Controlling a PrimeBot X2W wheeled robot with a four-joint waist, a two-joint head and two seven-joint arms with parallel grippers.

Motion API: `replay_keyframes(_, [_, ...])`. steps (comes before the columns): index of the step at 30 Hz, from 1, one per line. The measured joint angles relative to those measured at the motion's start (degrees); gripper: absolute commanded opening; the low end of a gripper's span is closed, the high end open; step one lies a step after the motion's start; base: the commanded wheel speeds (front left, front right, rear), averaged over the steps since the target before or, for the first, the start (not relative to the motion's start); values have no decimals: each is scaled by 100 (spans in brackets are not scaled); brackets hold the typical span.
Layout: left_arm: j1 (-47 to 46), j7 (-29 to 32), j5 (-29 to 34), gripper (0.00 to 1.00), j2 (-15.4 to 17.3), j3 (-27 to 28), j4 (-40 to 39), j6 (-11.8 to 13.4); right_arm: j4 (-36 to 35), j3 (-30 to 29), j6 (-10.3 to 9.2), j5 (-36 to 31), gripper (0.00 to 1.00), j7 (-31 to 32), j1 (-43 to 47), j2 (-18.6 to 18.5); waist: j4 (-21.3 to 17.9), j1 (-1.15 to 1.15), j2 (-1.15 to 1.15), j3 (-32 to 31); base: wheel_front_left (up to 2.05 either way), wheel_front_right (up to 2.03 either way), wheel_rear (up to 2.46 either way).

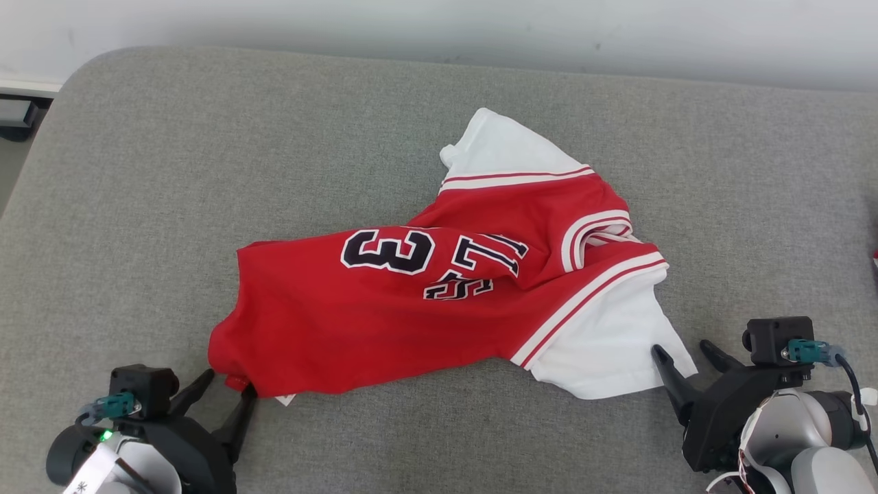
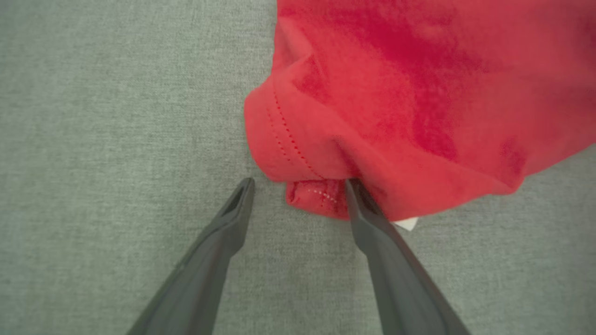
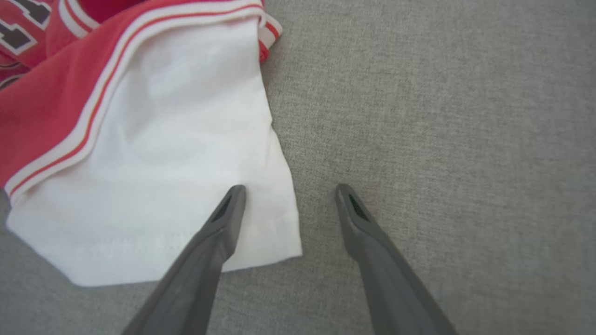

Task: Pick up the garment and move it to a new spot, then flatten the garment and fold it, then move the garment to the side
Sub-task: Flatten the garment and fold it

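Garment [image 1: 384, 322] crumpled; lettering creased, partly unreadable. Left end effector [image 1: 230, 383] released at red hem; right end effector [image 1: 680, 346] released at white sleeve. Grey fabric worktop [image 1: 171, 171], white wall [image 1: 480, 27] behind.

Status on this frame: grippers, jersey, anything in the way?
Left gripper open, at red hem corner. Right gripper open, straddling white sleeve edge. Jersey crumpled, unheld. Nothing blocking.

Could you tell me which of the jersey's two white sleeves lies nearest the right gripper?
The near sleeve, beside the right gripper; the far sleeve lies across the jersey.
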Motion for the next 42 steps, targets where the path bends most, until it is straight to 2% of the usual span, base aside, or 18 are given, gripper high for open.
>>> replay_keyframes(3, [-24,-1,0,100,3,-46,-8,-46,-64,27,-3,-3,100,110,32,-5,4,0,0,11,0,0,0])
replay_keyframes(4, [-25,-1,0,90,9,-63,-15,-56,-97,35,-3,-16,100,138,49,-4,5,0,0,17,0,0,0])
replay_keyframes(5, [-29,-1,0,78,15,-77,-24,-93,-134,38,-3,-18,94,157,69,-5,6,0,0,24,0,0,0])
replay_keyframes(6, [-37,-1,0,59,19,-91,-35,-97,-171,43,-3,-18,79,178,92,-5,8,0,0,31,0,0,0])
replay_keyframes(7, [-43,-3,-1,48,21,-99,-46,-99,-201,52,-4,-18,65,192,114,-5,8,0,0,35,0,0,0])
replay_keyframes(8, [-43,-5,-2,42,22,-107,-52,-100,-221,58,-4,-18,48,202,125,-5,6,0,0,37,0,0,0])
replay_keyframes(10, [-44,-21,-3,28,27,-134,-73,-137,-253,73,-4,-18,36,241,136,-5,6,0,0,37,0,0,0])
replay_keyframes(11, [-44,-46,-5,28,24,-148,-89,-143,-265,81,-4,-18,36,245,149,-5,8,0,0,35,0,0,0])
replay_keyframes(12, [-46,-47,-7,4,22,-162,-98,-146,-274,91,-4,-16,20,250,162,-4,10,0,0,31,0,0,0])
replay_keyframes(13, [-46,-48,-7,0,22,-171,-107,-148,-283,102,-4,-16,0,270,171,-3,12,0,0,26,0,0,0])
replay_keyframes(15, [-46,-49,-11,0,24,-163,-112,-132,-311,124,-4,-16,0,254,193,0,15,0,0,11,0,0,0])
replay_keyframes(20, [-2,-278,-143,0,71,94,-244,144,-393,64,-4,76,0,-22,233,4,15,0,0,-44,0,0,0])
replay_keyframes(28, [228,-655,-357,0,190,604,-962,501,-573,-236,-4,648,0,-286,114,2,53,0,0,-167,0,0,0])
replay_keyframes(35, [368,-762,-542,0,288,893,-1767,670,-777,-366,-4,1547,0,-541,-99,5,51,0,0,-280,0,0,0])
replay_keyframes(42, [107,-514,-555,0,286,867,-2340,759,-1222,-360,-4,2336,0,-872,-483,4,-2,0,0,-322,0,0,0])
